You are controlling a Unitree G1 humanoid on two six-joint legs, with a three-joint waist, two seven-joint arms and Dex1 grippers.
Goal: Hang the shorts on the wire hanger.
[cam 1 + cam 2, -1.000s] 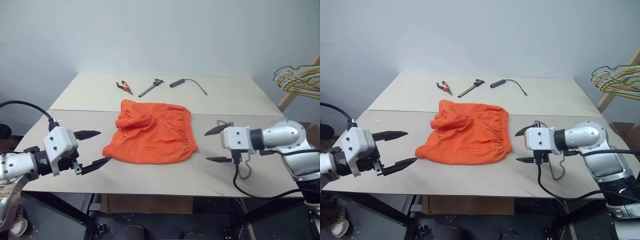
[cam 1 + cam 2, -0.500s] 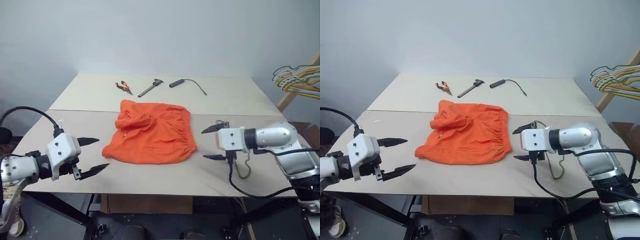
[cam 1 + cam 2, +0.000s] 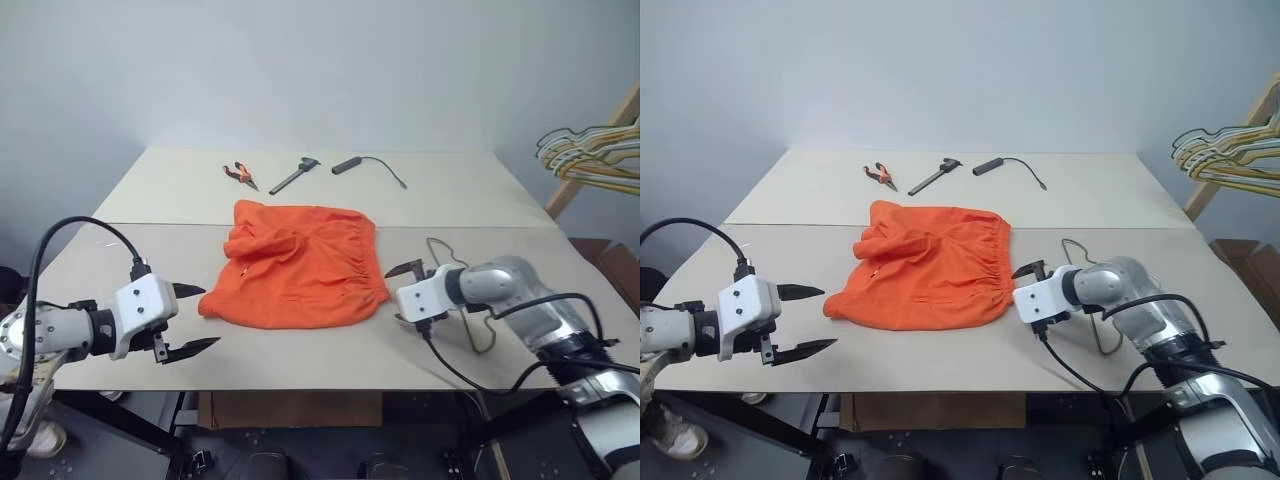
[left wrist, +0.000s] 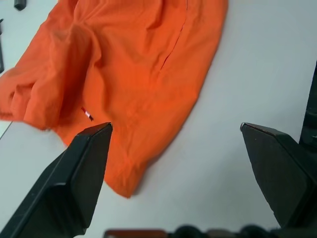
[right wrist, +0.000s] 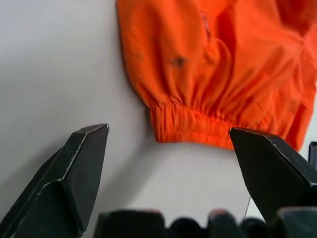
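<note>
Both end effectors stand fully apart and hold nothing: the left end effector (image 3: pixel 190 320) hovers over the table (image 3: pixel 300 350) just off the near left corner of the shorts (image 3: pixel 300 268), and the right end effector (image 3: pixel 405 292) sits just beside the gathered waistband at the near right corner, without visible contact. The shorts lie crumpled flat at the table's centre. The wire hanger (image 3: pixel 470 310) lies on the table on the right, largely hidden behind the right arm.
</note>
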